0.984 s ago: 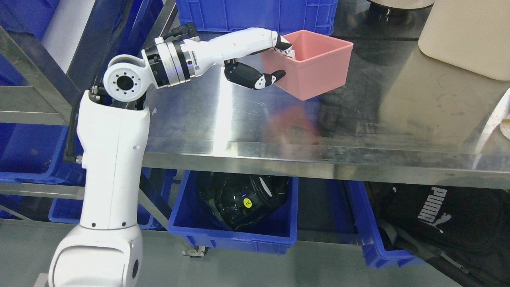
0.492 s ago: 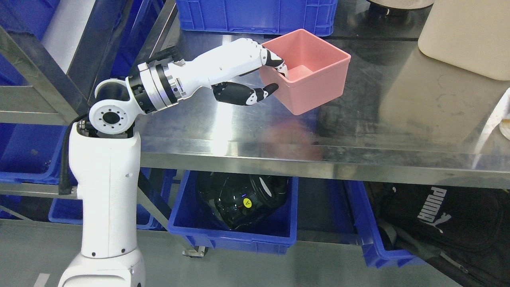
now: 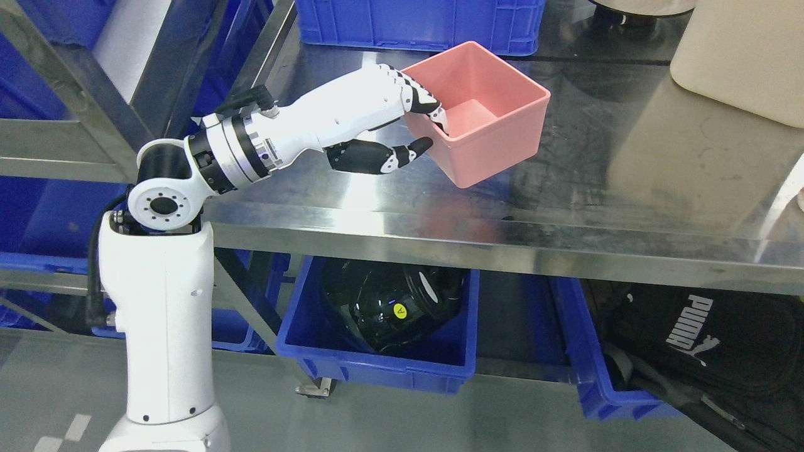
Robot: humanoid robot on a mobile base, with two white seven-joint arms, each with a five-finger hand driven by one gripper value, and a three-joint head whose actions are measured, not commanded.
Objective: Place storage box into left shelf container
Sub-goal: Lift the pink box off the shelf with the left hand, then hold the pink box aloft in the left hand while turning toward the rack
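Pink box (image 3: 496, 135) rim in left robot hand (image 3: 402, 119)

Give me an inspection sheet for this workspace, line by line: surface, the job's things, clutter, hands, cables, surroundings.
Surface: shiny stainless steel table, scuffed, with glare.
Job's things: empty pink plastic storage box, tilted, its near corner looking clear of the table; steel shelf rack with blue bins at left.
Clutter: blue plastic crate and beige container at the table's back.
Hands: left robot hand pinches the box's near wall, fingers inside, thumb outside; right hand not in view.
Cables: black cable along the left arm.
Surroundings: blue bin holding a black helmet and a black bag under the table.
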